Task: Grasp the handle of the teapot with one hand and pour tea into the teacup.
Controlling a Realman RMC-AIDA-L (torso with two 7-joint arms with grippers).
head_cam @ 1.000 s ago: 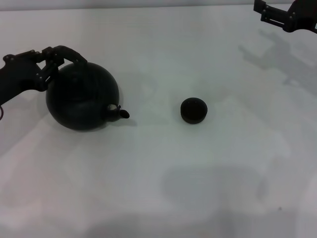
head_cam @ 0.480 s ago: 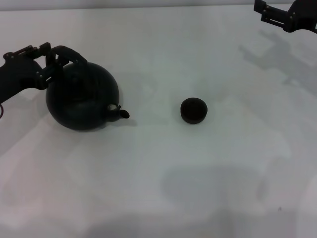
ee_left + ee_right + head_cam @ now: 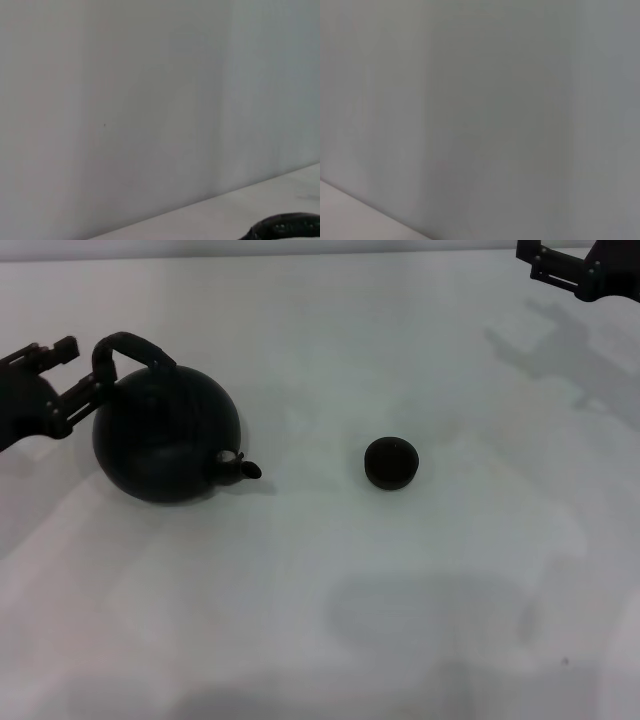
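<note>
The dark round teapot (image 3: 165, 445) stands on the white table at the left, its short spout (image 3: 245, 469) pointing right towards the teacup (image 3: 390, 462). The arched handle (image 3: 130, 345) stands up over the pot's back. My left gripper (image 3: 82, 370) is open just left of the handle, holding nothing; its lower finger is close to the handle's base. A dark curved edge in the left wrist view (image 3: 285, 227) looks like the handle. My right gripper (image 3: 560, 265) is parked high at the far right corner.
The white table (image 3: 330, 600) spreads in front of the pot and cup, and a pale wall fills both wrist views. A gap of about one pot width lies between spout and cup.
My left gripper has let go of the handle, opened, and drawn back to the left. The teapot and teacup have not moved.
</note>
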